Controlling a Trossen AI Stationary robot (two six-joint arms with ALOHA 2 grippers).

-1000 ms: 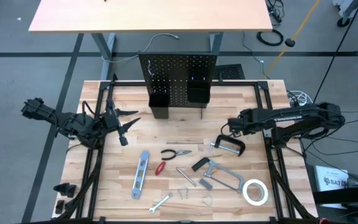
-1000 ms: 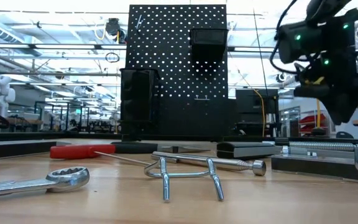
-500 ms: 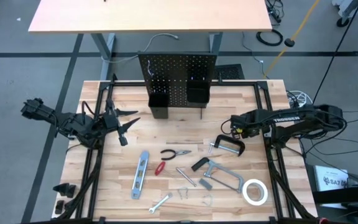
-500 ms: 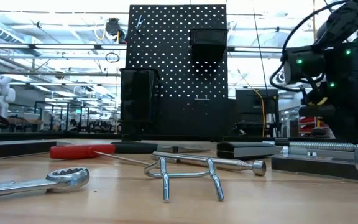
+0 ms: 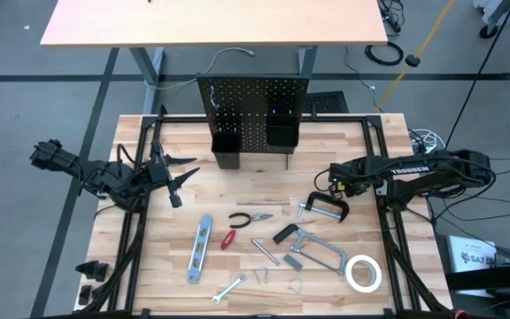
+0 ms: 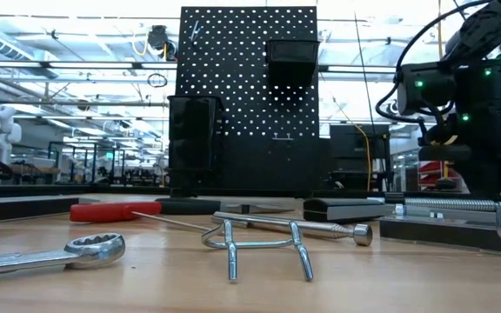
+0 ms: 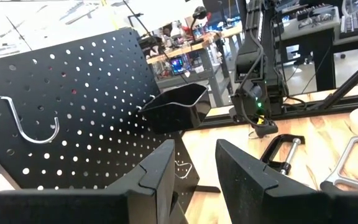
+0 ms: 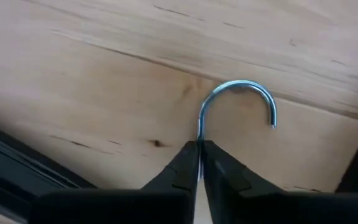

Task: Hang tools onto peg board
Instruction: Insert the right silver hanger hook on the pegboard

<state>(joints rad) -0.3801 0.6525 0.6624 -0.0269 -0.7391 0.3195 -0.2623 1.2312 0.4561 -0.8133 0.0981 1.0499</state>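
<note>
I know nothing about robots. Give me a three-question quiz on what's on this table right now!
1. True or false: the right pincer is shut on a silver hook.
2. Which lies nearest the tape roll? A) level B) bar clamp C) pliers
3. What colour is the screwdriver handle?

Key: 1 true; 2 B; 3 red.
</note>
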